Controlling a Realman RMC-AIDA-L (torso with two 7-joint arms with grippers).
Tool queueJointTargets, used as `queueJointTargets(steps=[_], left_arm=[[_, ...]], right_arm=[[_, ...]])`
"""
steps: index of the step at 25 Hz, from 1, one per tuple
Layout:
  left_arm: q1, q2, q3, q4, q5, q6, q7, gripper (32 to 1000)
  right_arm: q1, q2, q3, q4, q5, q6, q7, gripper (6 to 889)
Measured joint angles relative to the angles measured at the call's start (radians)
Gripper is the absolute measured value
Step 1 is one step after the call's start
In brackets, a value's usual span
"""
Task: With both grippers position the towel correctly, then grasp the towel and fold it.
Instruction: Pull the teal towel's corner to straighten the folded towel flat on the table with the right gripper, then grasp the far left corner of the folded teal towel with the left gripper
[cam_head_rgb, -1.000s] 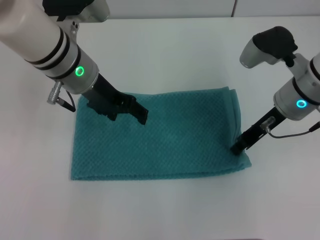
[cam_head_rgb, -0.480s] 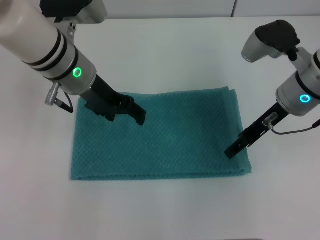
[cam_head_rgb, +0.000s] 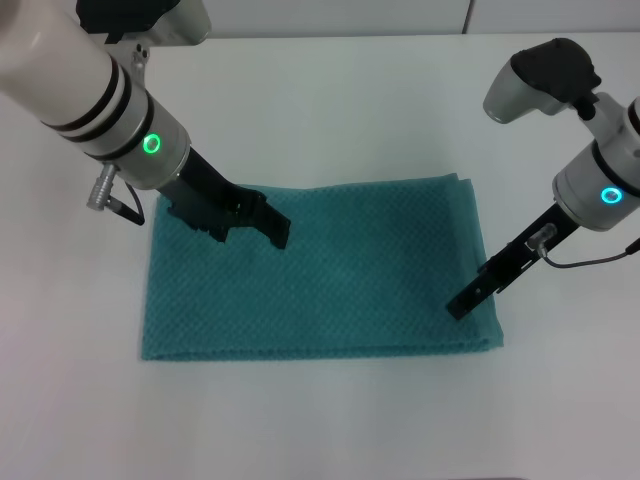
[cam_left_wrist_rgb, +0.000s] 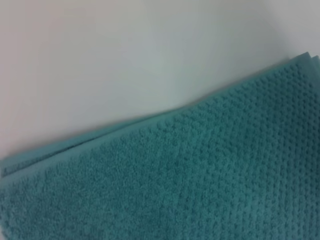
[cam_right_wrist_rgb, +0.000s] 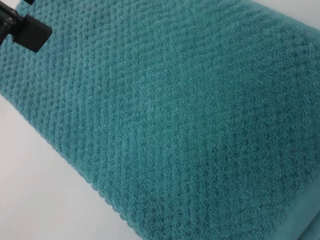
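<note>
The towel (cam_head_rgb: 330, 270) is a teal waffle-weave cloth lying flat on the white table, folded in layers, with its long side running left to right. My left gripper (cam_head_rgb: 278, 228) hangs over the towel's far left part, angled down toward the middle. My right gripper (cam_head_rgb: 460, 304) points down over the towel's right end, just inside the right edge and close to the near right corner. The left wrist view shows the towel (cam_left_wrist_rgb: 190, 180) with its layered far edge against the table. In the right wrist view the towel (cam_right_wrist_rgb: 175, 115) fills most of the picture, with the left gripper (cam_right_wrist_rgb: 27, 30) farther off.
The white table (cam_head_rgb: 330, 110) surrounds the towel on all sides, with bare surface behind, in front and to both sides. A grey cable (cam_head_rgb: 590, 262) loops from the right wrist beside the towel's right end.
My right gripper has moved from the towel's right edge a little inward and toward the front over the cloth. My left arm has shifted slightly left. The towel lies as before, except that its near right corner now lies farther toward the front.
</note>
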Motion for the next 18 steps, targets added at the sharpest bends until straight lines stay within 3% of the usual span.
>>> queueJointTargets(steps=[1,9,15,18], left_arm=[[0.002,0.0002,0.0,0.0,0.0,0.0,0.0,862],[0.016,0.002,-0.001,0.011,0.0,0.003,0.0,862],[0.03,0.0069,-0.007,0.011,0.003,0.004,0.0,862],[0.034,0.0076,-0.027,0.011,0.03,0.005,0.0,862]], right_arm=[[-0.002,0.0,0.0,-0.006,0.001,-0.003,0.0,866],[-0.065,-0.005,0.001,-0.205,0.001,-0.083,0.055,863],[-0.083,-0.02,0.004,-0.315,0.001,-0.132,0.106,861],[-0.088,-0.026,0.012,-0.344,0.001,-0.145,0.121,860]])
